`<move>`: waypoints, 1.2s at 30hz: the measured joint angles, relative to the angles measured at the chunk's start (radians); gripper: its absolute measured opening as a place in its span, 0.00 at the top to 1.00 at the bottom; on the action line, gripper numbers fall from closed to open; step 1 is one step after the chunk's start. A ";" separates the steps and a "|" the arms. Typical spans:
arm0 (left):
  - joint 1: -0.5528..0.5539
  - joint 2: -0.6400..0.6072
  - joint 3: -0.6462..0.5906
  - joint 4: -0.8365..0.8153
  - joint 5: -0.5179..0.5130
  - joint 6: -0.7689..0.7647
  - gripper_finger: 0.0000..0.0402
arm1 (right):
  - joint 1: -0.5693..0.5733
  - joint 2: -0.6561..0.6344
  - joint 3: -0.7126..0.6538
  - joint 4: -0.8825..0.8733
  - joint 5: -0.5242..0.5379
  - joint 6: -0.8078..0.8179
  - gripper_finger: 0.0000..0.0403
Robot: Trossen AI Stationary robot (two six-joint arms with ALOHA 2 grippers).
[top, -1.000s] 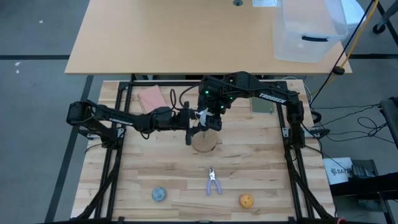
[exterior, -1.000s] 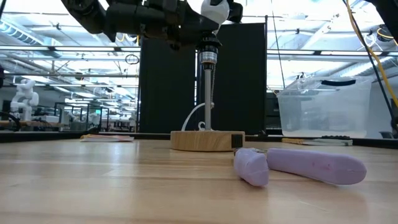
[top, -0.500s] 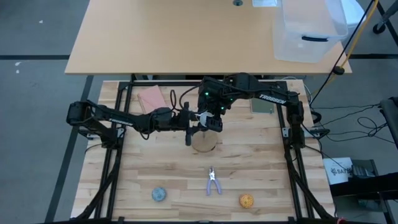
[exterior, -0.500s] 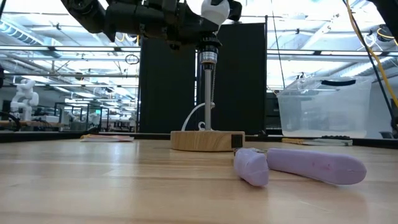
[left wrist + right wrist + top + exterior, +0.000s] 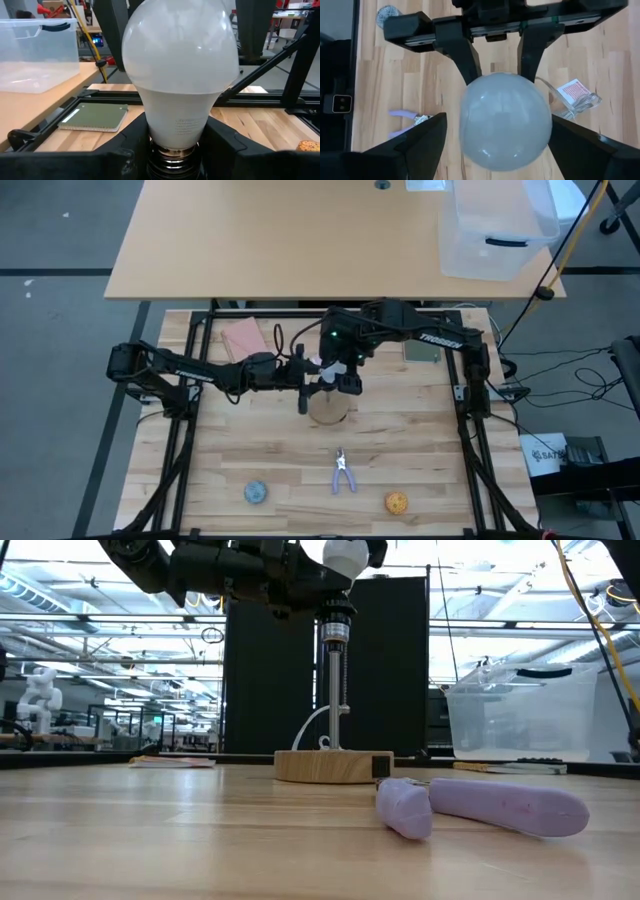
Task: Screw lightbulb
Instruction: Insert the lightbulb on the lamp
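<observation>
- Lightbulb (image 5: 180,70) sits atop the upright lamp post (image 5: 334,690), its silvery screw base at the socket, high above the round wooden stand (image 5: 331,766); from the left wrist view the threads show just below the white neck, so by my reading it is not fully seated.
- Nearest in the low view lies a pair of purple-handled pliers (image 5: 480,806) on the table (image 5: 150,840), apart from the stand and playing no part in this step.
- Left gripper (image 5: 170,150) reaches in from the left at socket height; its dark fingers (image 5: 125,145) stand on either side of the bulb's neck and socket, seemingly bracing the post so it does not turn. Whether they actually press on it, I cannot tell.
- Right gripper (image 5: 492,135) hangs straight over the bulb, looking down on its dome, with fingers (image 5: 420,142) spread to either side of the glass and a visible gap on one flank, so it is not gripping. That stance suits re-grasping between twists.
- Farther along the table, seen from above, rest a blue-grey ball (image 5: 256,492) and an orange ball (image 5: 396,503), well apart from the work.
- Beyond the rig, a clear plastic bin (image 5: 495,230) stands on a second table.
</observation>
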State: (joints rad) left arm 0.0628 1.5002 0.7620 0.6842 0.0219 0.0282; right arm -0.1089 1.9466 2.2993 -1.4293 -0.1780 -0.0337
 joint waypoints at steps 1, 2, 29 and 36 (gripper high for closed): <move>0.000 0.000 0.000 0.000 0.000 0.000 0.64 | 0.000 -0.004 0.000 0.003 0.000 -0.006 0.20; 0.000 0.000 0.000 0.000 0.000 0.000 0.64 | 0.000 -0.009 0.000 0.004 0.001 -0.011 0.20; 0.000 0.000 0.000 -0.002 -0.001 -0.021 0.64 | 0.106 -0.168 -0.032 0.396 0.394 -0.055 0.21; 0.000 0.000 0.000 -0.003 -0.001 -0.022 0.64 | 0.158 -0.168 -0.234 0.679 0.390 -0.057 0.22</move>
State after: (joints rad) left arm 0.0631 1.5004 0.7620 0.6815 0.0205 0.0067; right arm 0.0491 1.7788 2.0656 -0.7498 0.2125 -0.0911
